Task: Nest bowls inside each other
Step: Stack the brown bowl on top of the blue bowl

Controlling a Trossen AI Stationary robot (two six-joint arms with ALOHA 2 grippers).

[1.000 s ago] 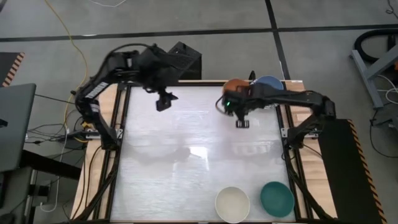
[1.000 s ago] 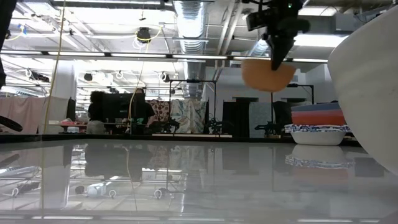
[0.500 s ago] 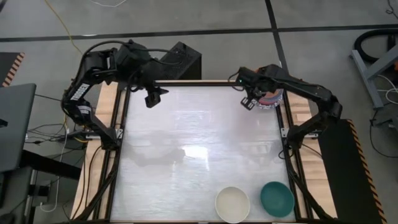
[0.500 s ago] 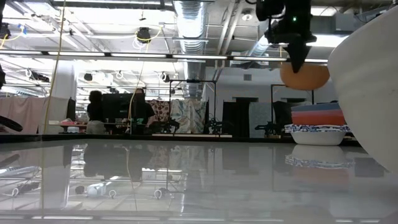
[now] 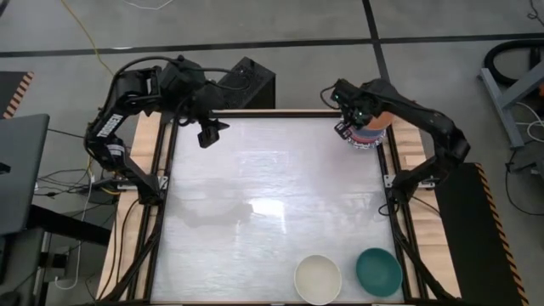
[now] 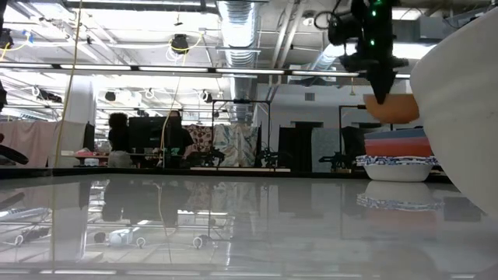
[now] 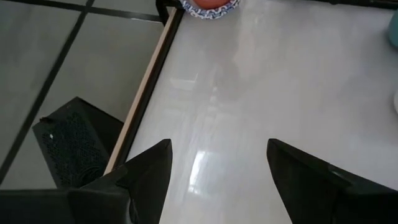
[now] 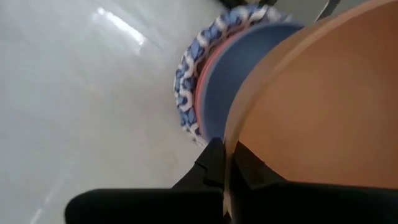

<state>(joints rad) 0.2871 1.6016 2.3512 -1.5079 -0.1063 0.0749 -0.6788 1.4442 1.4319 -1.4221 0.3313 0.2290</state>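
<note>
Orange bowl (image 6: 393, 107) | round, smooth | pinched by right hand (image 6: 380, 92)

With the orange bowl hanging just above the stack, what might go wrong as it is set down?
The right end effector pinches only the rim of the orange bowl, which hangs tilted above the stack; it might land askew rather than nest in the blue bowl. The stack stands at the table's far right corner, so a sideways nudge could push it towards the edge. The left end effector is open and apart, no hazard.
</note>
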